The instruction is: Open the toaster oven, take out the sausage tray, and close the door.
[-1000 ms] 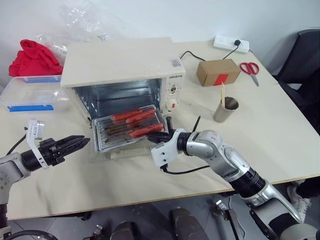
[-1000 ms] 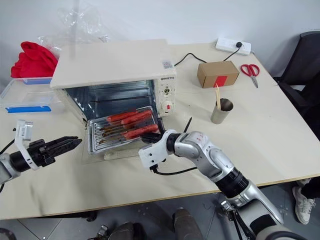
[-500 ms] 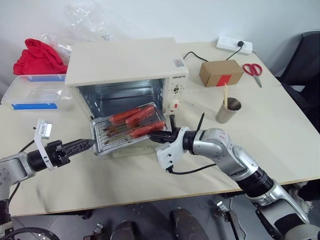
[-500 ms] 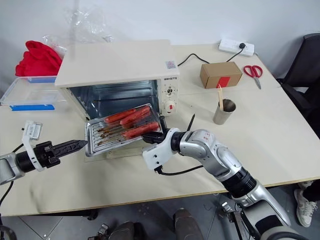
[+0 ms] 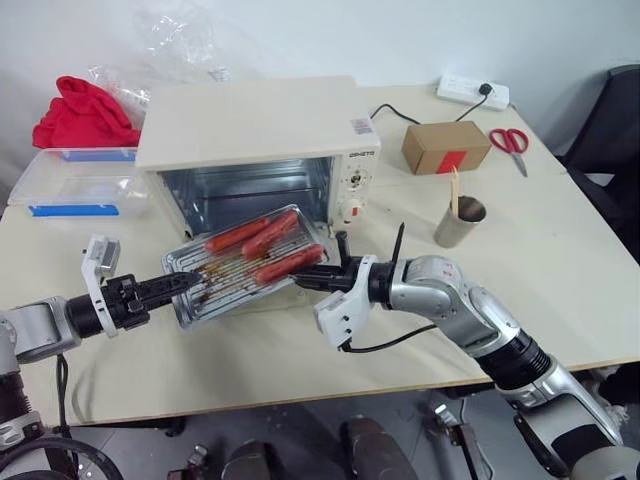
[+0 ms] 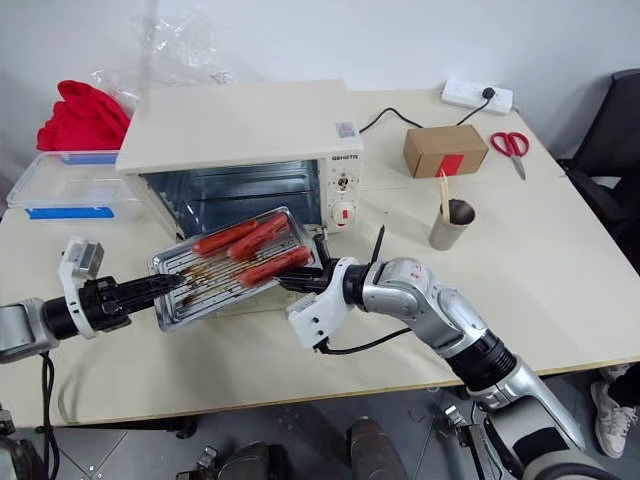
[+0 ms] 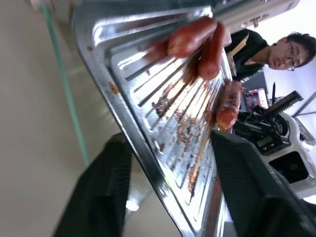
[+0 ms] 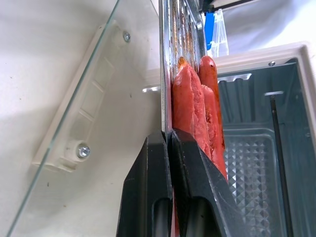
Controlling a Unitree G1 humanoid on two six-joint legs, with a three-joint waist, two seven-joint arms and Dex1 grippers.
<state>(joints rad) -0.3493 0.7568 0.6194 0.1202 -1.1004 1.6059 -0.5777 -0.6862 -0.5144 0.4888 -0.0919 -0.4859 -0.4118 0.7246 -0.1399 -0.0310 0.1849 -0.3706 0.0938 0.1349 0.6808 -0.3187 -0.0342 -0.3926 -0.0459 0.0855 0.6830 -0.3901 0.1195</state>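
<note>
**Desk:** Where is the sausage tray?

**Operator:** I see the sausage tray (image 5: pixel 243 268) out of the toaster oven (image 5: pixel 262 150), held up in the air in front of the opening and over the lowered door (image 8: pixel 74 123), which lies flat on the worktop (image 5: pixel 560 250). The tray tilts, its left end lower. Three red sausages (image 5: pixel 262 245) lie on it, bunched toward the end nearer the oven's knobs.

**Desk:** What are the jaws doing?

**Operator:** My right gripper (image 5: pixel 312 281) is clamped on the tray's right rim; in the right wrist view the two black fingers (image 8: pixel 190 163) pinch the thin metal edge with the sausages just beside them. My left gripper (image 5: pixel 182 284) is at the tray's left end. In the left wrist view its fingers (image 7: pixel 106 187) stand one on each side of the tray's rim, apart from each other, and I cannot tell whether they press on the metal.

**Desk:** And the oven itself?

**Operator:** It sits toward the back left of the worktop, cavity bare. A clear plastic box (image 5: pixel 75 190) lies at the left edge with a red cloth (image 5: pixel 85 112) behind it. Toward the right back corner are a cardboard box (image 5: pixel 446 146), scissors (image 5: pixel 508 142) and a power strip (image 5: pixel 472 92); a metal cup (image 5: pixel 455 222) stands nearer the front.
</note>
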